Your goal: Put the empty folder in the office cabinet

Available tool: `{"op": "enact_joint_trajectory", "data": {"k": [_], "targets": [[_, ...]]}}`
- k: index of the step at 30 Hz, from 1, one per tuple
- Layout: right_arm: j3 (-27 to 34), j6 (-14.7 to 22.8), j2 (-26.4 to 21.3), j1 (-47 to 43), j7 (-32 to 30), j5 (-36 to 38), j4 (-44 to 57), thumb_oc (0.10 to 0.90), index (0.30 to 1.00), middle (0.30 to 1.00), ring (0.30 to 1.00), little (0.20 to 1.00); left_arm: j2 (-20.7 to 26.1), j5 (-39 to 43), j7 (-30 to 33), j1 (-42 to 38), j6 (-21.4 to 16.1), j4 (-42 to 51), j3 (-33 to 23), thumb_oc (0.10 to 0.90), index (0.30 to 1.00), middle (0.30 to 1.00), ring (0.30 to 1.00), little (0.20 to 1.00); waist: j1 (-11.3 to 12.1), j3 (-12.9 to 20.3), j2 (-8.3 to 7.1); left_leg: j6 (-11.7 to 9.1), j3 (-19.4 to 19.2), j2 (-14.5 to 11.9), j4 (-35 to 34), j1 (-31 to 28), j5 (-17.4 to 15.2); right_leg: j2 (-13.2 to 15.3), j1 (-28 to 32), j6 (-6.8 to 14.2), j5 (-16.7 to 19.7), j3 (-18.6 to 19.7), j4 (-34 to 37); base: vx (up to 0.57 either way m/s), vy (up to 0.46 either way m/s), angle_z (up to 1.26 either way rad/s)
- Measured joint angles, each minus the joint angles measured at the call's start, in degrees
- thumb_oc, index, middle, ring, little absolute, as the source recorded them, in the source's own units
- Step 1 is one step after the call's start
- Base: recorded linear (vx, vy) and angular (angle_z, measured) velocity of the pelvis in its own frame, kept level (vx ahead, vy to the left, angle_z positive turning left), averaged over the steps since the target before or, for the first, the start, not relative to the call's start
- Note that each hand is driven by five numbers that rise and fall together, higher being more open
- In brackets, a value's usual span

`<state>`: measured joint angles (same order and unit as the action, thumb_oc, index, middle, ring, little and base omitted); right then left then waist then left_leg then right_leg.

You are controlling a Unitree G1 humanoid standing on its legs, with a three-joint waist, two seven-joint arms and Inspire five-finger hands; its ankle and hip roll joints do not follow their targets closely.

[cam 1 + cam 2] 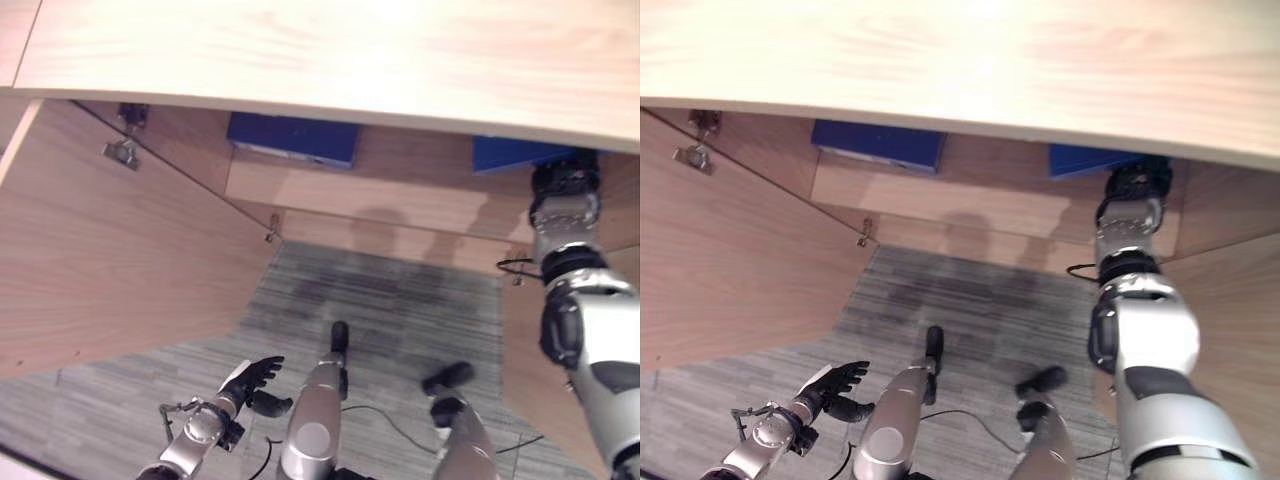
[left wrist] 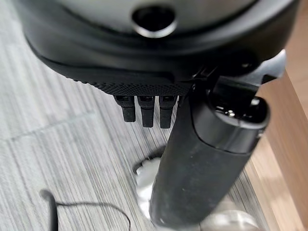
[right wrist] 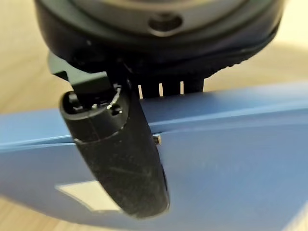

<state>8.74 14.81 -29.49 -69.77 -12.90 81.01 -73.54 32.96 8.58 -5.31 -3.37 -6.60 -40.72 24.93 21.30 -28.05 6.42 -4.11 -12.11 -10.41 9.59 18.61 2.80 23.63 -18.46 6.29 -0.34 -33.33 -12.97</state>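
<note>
- Nearly done, I'd say: my right hand (image 1: 1137,192) is reaching into the open office cabinet (image 1: 330,190) with the blue folder (image 3: 231,159) already at shelf level.
- Folder (image 1: 520,153) sits on or just over the shelf on the cabinet's right side, partly tucked under the cabinet top (image 1: 330,50); can't tell if it's fully resting yet.
- Right wrist view: my thumb (image 3: 120,159) lies across the folder's face, fingers go behind its top edge, so I'm pinching it. Hand closed on the folder.
- A second blue folder (image 1: 293,138) already lies further left on the same shelf, well apart from mine.
- Left cabinet door (image 1: 110,240) stands swung wide open; a right door panel shows beside my right arm.
- Left to do, my guess: set the folder down flat, let go, pull the arm out. Closing doors isn't in the task line.
- My left hand (image 1: 250,382) hangs low over the grey carpet (image 1: 400,300), well away from the cabinet, fingers loosely spread, holding nothing. Left wrist view agrees: fingers relaxed, thumb out, mostly floor beyond.
- Risk, as I judge it: folder edge catching the cabinet top on release.
</note>
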Motion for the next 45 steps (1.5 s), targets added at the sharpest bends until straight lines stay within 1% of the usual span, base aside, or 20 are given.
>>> {"op": "enact_joint_trajectory", "data": {"k": [1, 2, 3, 4, 5, 8, 13, 16, 18, 20, 22, 28, 32, 34, 40, 41, 42, 43, 44, 45], "targets": [[0.2, 0.0, -0.1, 0.0, 0.1, 0.0, -0.7, 0.400, 0.300, 0.300, 0.300, 0.300, 2.0, -0.1, -0.1, -0.1, -0.1, -0.7, 0.5, 0.800, 0.900, 0.900, 0.900, 0.900, -0.6, 0.5, -1.03, -0.7, 1.1, 0.8, -0.2, 1.2, 0.5, 0.0, 2.3, 1.4, 1.4, 2.2, 3.2, 0.05, -0.037, 0.50], [0.2, 0.0, -0.5, -0.1, 0.1, 0.0, -0.8, 0.400, 0.300, 0.300, 0.300, 0.300, 2.1, -0.4, -0.4, -0.6, -1.0, -2.8, 0.0, 0.800, 0.900, 0.900, 0.900, 0.900, -0.5, 0.8, -1.71, -1.2, 1.3, 1.8, -0.6, 1.6, 1.1, -0.3, 3.0, 3.0, 5.2, 3.0, 6.0, 0.02, -0.026, 0.47], [-1.3, 0.0, -0.9, -0.8, 1.1, 0.0, -0.7, 0.400, 0.300, 0.300, 0.300, 0.300, 0.4, -0.4, 0.2, -1.1, -1.4, -6.9, -0.3, 0.800, 0.900, 0.900, 0.900, 0.900, -0.8, 1.9, -0.28, -1.5, 2.5, 1.5, -1.5, 3.3, 2.2, -1.8, 2.1, 2.6, 9.3, 3.8, 8.2, 0.01, 0.019, 0.15], [-1.9, 0.0, -1.0, -0.9, 1.5, -0.2, -0.7, 0.400, 0.300, 0.300, 0.300, 0.300, -0.1, -0.5, 0.1, -0.9, -1.2, -8.2, -0.2, 0.800, 0.900, 0.900, 0.900, 0.900, -0.8, 2.3, 0.13, -1.4, 2.6, 1.4, -2.5, 3.5, 2.8, -2.4, 2.1, 2.5, 10.4, 3.8, 9.7, 0.03, 0.024, -0.04], [-3.5, -0.4, -1.5, -1.0, 1.8, -1.5, -0.9, 0.400, 0.300, 0.300, 0.300, 0.300, -1.1, -1.1, -0.3, -0.2, -0.9, -10.2, 1.1, 0.800, 0.900, 0.900, 0.900, 0.900, -0.8, 2.7, 0.89, -1.3, 2.0, 1.6, -4.5, 3.5, 4.3, -3.1, 2.1, 2.2, 12.6, 3.8, 12.9, 0.05, 0.029, -0.14], [-4.1, -0.7, -3.5, -0.8, 1.8, -3.4, -1.4, 0.400, 0.300, 0.300, 0.300, 0.300, -2.3, -4.7, -1.5, 1.5, -2.1, -10.4, 4.3, 0.800, 0.900, 0.900, 0.900, 0.900, -1.0, 2.9, 1.38, -0.9, 1.0, 3.4, -6.8, 4.0, 5.7, -2.5, 2.1, 2.1, 16.1, 3.9, 17.7, 0.06, -0.021, -0.03], [-3.0, -0.7, -5.5, -1.6, 2.2, -3.3, -1.5, 0.400, 0.300, 0.300, 0.300, 0.300, -3.0, -5.0, -1.4, 1.5, -3.5, -10.9, 2.6, 0.800, 0.900, 0.900, 0.900, 0.900, -1.1, 3.1, 1.88, -0.4, 1.6, 4.8, -9.9, 6.3, 7.9, -1.2, -0.3, 2.0, 16.2, 2.4, 17.9, 0.06, -0.091, 0.18], [-1.1, -0.2, -6.1, -3.3, 2.6, -2.8, -1.3, 0.400, 0.300, 0.300, 0.300, 0.300, -2.9, -5.0, -1.2, 1.4, -3.8, -11.0, 2.1, 0.800, 0.900, 0.900, 0.900, 0.900, -1.5, 4.0, 3.46, -0.3, 3.1, 5.4, -11.4, 8.5, 9.3, -0.9, -1.8, 2.4, 16.4, 0.9, 17.9, 0.08, -0.113, 0.22], [-0.6, 0.7, -6.0, -4.6, 3.2, -1.0, -0.9, 0.400, 0.300, 0.300, 0.300, 0.300, -2.8, -5.6, -1.2, 1.4, -4.3, -11.1, 2.6, 0.800, 0.900, 0.900, 0.900, 0.900, -1.4, 5.0, 4.96, -0.3, 3.7, 5.7, -12.7, 9.8, 10.3, -0.8, -3.2, 2.5, 16.5, 0.2, 17.9, 0.08, -0.048, 0.19], [-0.6, 1.5, -5.9, -6.2, 3.1, 0.1, -0.8, 0.400, 0.300, 0.300, 0.300, 0.300, -2.5, -6.5, -1.2, 1.2, -4.7, -11.1, 3.1, 0.800, 0.900, 0.900, 0.900, 0.900, -1.5, 5.4, 5.57, -0.2, 3.9, 5.8, -13.1, 10.6, 10.6, -0.8, -3.9, 2.7, 16.6, 0.0, 17.9, 0.10, -0.026, 0.06], [-1.1, 2.1, -5.5, -8.1, 3.0, 1.3, -0.8, 0.400, 0.300, 0.300, 0.300, 0.300, -2.5, -6.8, -1.1, 1.0, -5.0, -11.0, 3.4, 0.800, 0.900, 0.900, 0.900, 0.900, -1.9, 5.7, 6.19, -0.2, 4.3, 5.8, -13.1, 11.5, 10.7, -0.2, -5.6, 3.1, 15.8, 0.2, 15.6, 0.11, -0.022, 0.02], [-1.2, 4.4, -4.5, -10.2, 2.9, 2.9, -0.7, 0.400, 0.300, 0.300, 0.300, 0.300, -2.5, -6.7, 0.0, -2.2, -5.3, -11.1, 4.1, 0.800, 0.900, 0.900, 0.900, 0.900, -2.4, 5.8, 6.31, -0.1, 4.8, 5.7, -13.1, 12.8, 10.8, 1.3, -9.3, 3.7, 12.3, 1.0, 9.3, 0.10, -0.070, 0.03], [-1.2, 5.3, -4.3, -12.1, 2.6, 5.9, -0.7, 0.400, 0.300, 0.300, 0.300, 0.300, -2.4, -6.7, 0.9, -3.4, -6.0, -11.0, 4.3, 0.800, 0.900, 0.900, 0.900, 0.900, -2.3, 5.8, 6.36, -0.2, 5.2, 5.5, -13.1, 13.5, 10.9, 1.5, -10.4, 4.0, 11.1, 1.0, 7.5, 0.12, -0.075, 0.04], [-1.1, 6.5, -3.8, -12.4, 2.0, 7.5, -0.7, 0.400, 0.300, 0.300, 0.300, 0.300, -2.4, -6.7, 0.9, -3.4, -6.0, -11.0, 4.6, 0.800, 0.900, 0.900, 0.900, 0.900, -2.3, 5.8, 6.36, -0.2, 5.6, 5.4, -13.1, 13.4, 10.9, 1.7, -10.5, 4.1, 10.3, 1.0, 6.4, 0.07, -0.060, 0.05], [-1.2, 7.1, -3.8, -12.5, 1.0, 7.9, -0.9, 0.400, 0.300, 0.300, 0.300, 0.300, -2.2, -6.6, 1.0, -3.8, -6.0, -11.0, 4.6, 0.800, 0.900, 0.900, 0.900, 0.900, -2.4, 5.8, 6.35, -0.2, 6.4, 5.4, -13.0, 13.5, 10.9, 1.7, -10.6, 4.4, 9.0, 0.9, 4.8, 0.04, -0.039, 0.04], [-1.3, 7.1, -3.8, -12.5, 1.0, 7.9, -0.9, 0.772, 0.858, 0.858, 0.858, 0.858, -2.2, -6.6, 1.0, -3.8, -6.0, -11.1, 4.6, 0.800, 0.900, 0.900, 0.900, 0.900, -2.3, 5.8, 6.35, -0.2, 6.4, 5.4, -13.0, 13.6, 11.0, 1.7, -10.7, 4.2, 9.2, 0.9, 4.7, 0.03, -0.050, -0.01], [-1.9, 7.2, -2.9, -12.9, 0.8, 8.0, -0.9, 0.800, 0.900, 0.900, 0.900, 0.900, -2.4, -6.5, 1.0, -4.7, -5.9, -10.5, 4.9, 0.800, 0.900, 0.900, 0.900, 0.900, -2.6, 5.8, 6.25, -0.2, 6.3, 5.3, -12.9, 13.7, 10.8, 1.7, -10.9, 4.6, 8.7, 1.0, 4.3, 0.13, -0.086, 0.04], [-3.5, 8.2, -1.9, -13.2, 0.2, 8.1, -1.1, 0.800, 0.900, 0.900, 0.900, 0.900, -2.4, -6.0, 1.1, -6.3, -3.5, -10.5, 6.9, 0.800, 0.900, 0.900, 0.900, 0.900, -3.3, 5.8, 6.28, -0.3, 6.4, 5.1, -12.9, 13.8, 10.7, 2.0, -11.1, 5.1, 7.4, 0.8, 3.2, 0.02, -0.029, 0.10], [-2.0, 8.5, -1.5, -13.5, -0.2, 8.0, -1.8, 0.800, 0.900, 0.900, 0.900, 0.900, -2.1, -6.0, 0.6, -6.6, -2.8, -11.4, 7.3, 0.800, 0.900, 0.900, 0.900, 0.900, -3.5, 6.0, 6.13, -0.4, 7.3, 5.2, -13.0, 14.1, 11.2, 1.8, -11.3, 4.5, 7.8, 1.4, 3.0, 0.02, -0.024, 0.13], [-2.2, 6.9, -2.1, -14.4, -1.1, 8.3, -3.1, 0.800, 0.900, 0.900, 0.900, 0.900, -2.3, -5.4, 1.1, -6.6, -4.9, -11.3, 5.1, 0.800, 0.900, 0.900, 0.900, 0.900, -3.7, 6.0, 5.64, -0.6, 7.7, 4.6, -13.0, 14.6, 11.4, 1.3, -11.5, 4.7, 7.5, 1.3, 2.6, 0.02, -0.034, 0.10]]}}
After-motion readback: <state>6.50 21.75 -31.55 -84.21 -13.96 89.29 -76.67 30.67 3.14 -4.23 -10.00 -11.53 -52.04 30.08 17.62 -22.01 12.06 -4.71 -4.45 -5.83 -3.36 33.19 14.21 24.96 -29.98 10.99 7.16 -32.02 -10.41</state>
